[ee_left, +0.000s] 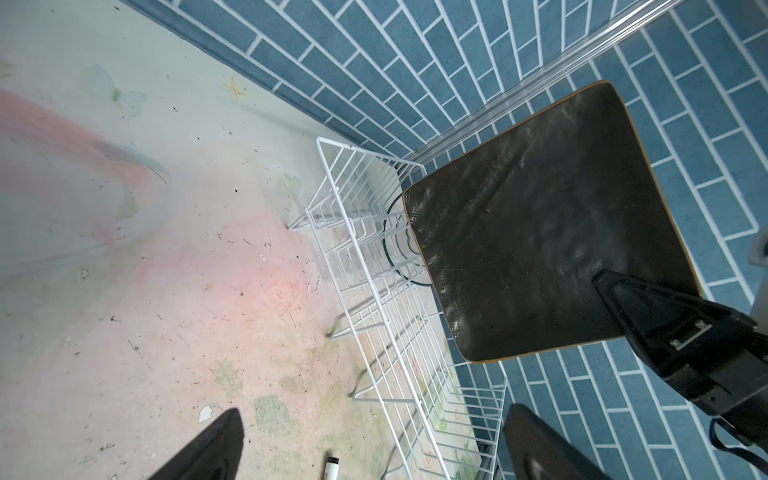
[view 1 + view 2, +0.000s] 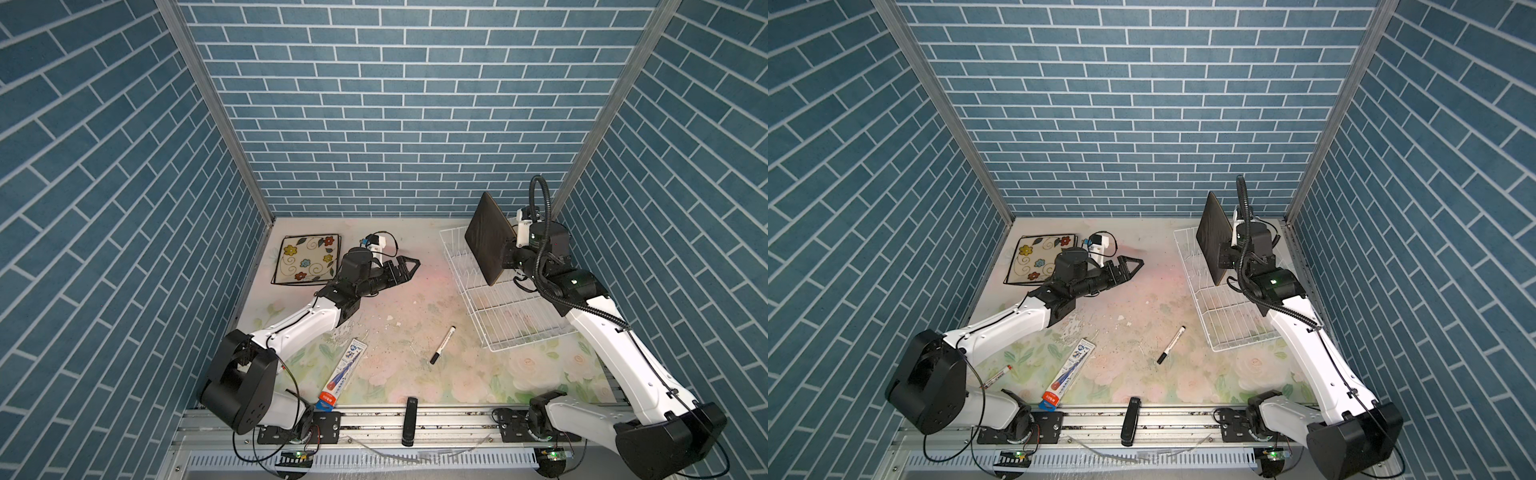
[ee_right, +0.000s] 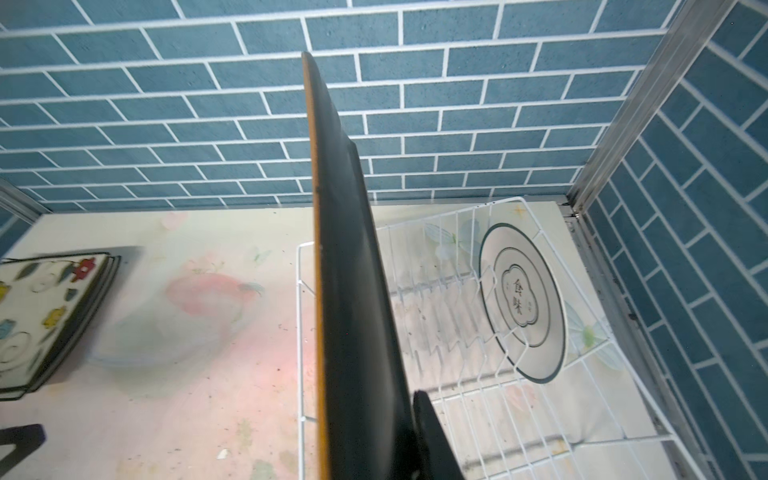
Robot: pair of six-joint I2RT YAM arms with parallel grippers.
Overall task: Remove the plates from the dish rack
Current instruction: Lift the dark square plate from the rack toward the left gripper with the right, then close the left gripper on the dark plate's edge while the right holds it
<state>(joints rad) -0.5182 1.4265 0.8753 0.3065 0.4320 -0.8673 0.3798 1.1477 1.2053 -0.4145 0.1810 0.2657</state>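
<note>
Out: flowered plate (image 2: 305, 259), far left. Over dish rack (image 2: 511, 316): black plate (image 2: 488, 237), right hand (image 2: 509, 253) clamped. Racked: round plate (image 3: 523, 299). Left hand (image 2: 409, 266) spread, empty.

Three plates can be counted for certain: one black square plate (image 1: 540, 232) pinched between the right fingers (image 1: 648, 316), one round white plate (image 3: 523, 303) standing in the single dish rack (image 2: 523, 320) just beyond them, and one flowered plate (image 2: 307, 257) behind the left fingers (image 1: 208, 453). A rim under the flowered plate may be a fourth. There are two pens, a black-capped marker (image 2: 442, 345) and a red-tipped pen (image 2: 998, 375), plus one packet (image 2: 343, 374) and one black bar (image 2: 410, 422).
</note>
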